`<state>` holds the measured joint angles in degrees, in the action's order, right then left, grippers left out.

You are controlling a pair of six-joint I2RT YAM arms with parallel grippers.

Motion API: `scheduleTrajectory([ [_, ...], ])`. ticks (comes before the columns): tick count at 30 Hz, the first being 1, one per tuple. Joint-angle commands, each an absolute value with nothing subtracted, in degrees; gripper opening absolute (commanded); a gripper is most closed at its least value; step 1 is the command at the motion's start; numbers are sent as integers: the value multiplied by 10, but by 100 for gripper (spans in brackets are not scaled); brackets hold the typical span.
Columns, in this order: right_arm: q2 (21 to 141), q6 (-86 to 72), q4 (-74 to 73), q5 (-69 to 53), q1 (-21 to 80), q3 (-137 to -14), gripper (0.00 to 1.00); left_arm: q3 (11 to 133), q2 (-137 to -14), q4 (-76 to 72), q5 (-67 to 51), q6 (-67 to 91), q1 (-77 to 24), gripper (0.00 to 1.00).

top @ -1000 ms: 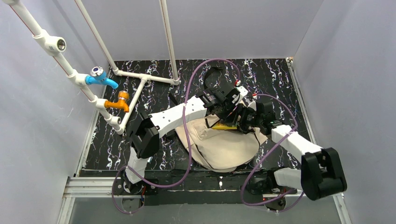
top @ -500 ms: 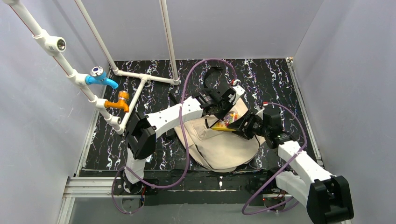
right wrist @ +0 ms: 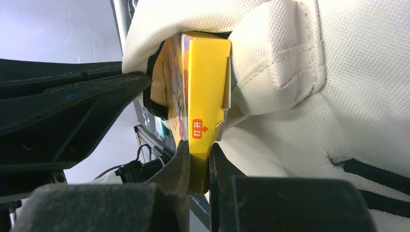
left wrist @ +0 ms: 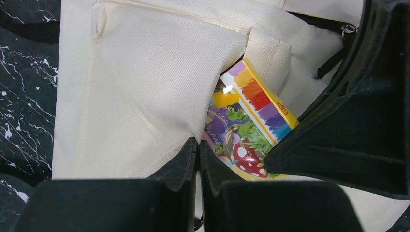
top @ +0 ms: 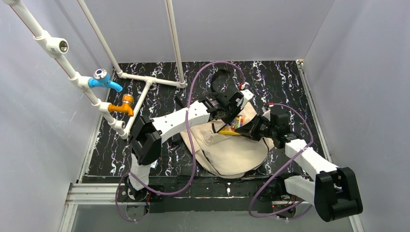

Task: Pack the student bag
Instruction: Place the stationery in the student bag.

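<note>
Grippers at bag (top: 232, 152) mouth. Left gripper (left wrist: 198, 144) pinched tight on bag fabric; right gripper (right wrist: 199, 147) clamped on edge of yellow box (right wrist: 208, 72), box partly inside bag ahead of fingers.

The right gripper (right wrist: 198, 152) pinches the near end of a yellow box (right wrist: 209, 82) between its two fingers. Beyond the fingertips, the box runs into the open mouth of the beige student bag (right wrist: 338, 96), whose fabric bulges to the fingers' right. To their left looms a black robot part (right wrist: 63, 106). A black strap (right wrist: 372, 175) lies on the bag at the lower right.
</note>
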<state>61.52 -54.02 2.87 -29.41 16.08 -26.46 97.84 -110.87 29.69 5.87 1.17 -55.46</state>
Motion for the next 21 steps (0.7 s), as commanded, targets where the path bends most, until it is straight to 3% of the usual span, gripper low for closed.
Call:
scheduleTrajectory([
  [1,640,-541,3,-414,163,-272,1,982,-1073,282,58,2,-554,0],
  [11,717,-479,-52,-477,163,-335,1,958,-1052,233,21,-30,-549,0],
  [14,703,-409,-152,-399,163,-376,31,954,-1051,236,25,-28,-549,0],
  [16,673,-393,-164,-329,163,-385,41,950,-1051,237,26,-20,-549,0],
  [18,633,-424,-126,-284,163,-355,45,944,-1049,236,24,-13,-549,0],
  [21,581,-543,67,-268,163,-267,49,938,-1042,234,23,-4,-549,0],
])
